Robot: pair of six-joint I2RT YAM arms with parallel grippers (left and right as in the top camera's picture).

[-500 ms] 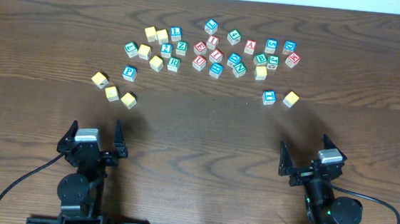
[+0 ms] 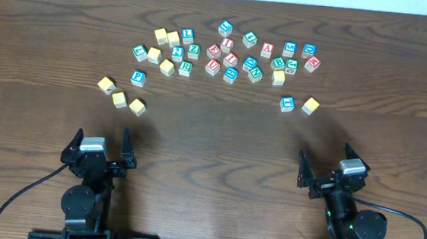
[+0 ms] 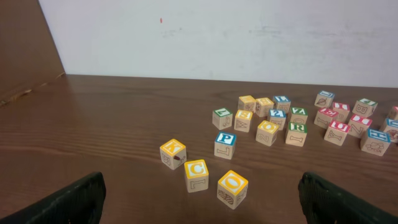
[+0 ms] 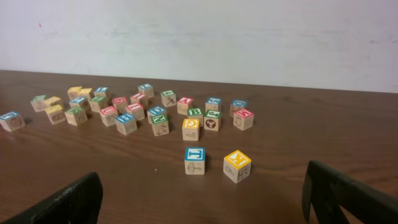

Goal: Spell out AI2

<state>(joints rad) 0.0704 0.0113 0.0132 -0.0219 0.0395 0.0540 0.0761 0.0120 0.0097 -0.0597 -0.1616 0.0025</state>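
The red "A" cube [image 2: 267, 48] sits right of centre in the scattered cluster at the far side of the table, and also shows in the right wrist view [image 4: 185, 104]. The red "I" cube [image 2: 227, 45] lies near the cluster's middle. The blue "2" cube [image 2: 177, 53] lies on the left, beside the green "Z" cube [image 2: 194, 51], and also shows in the left wrist view [image 3: 277, 116]. My left gripper [image 2: 102, 136] [image 3: 200, 210] and right gripper [image 2: 325, 155] [image 4: 202, 202] are open and empty near the front edge, far from the cubes.
The red "U" cube [image 2: 212, 66] lies below the "I". Three yellow cubes [image 2: 120, 99] and a blue "P" cube [image 2: 138, 78] sit apart at the left front. A blue cube [image 2: 287, 104] and a yellow cube [image 2: 311, 105] sit apart at the right front.
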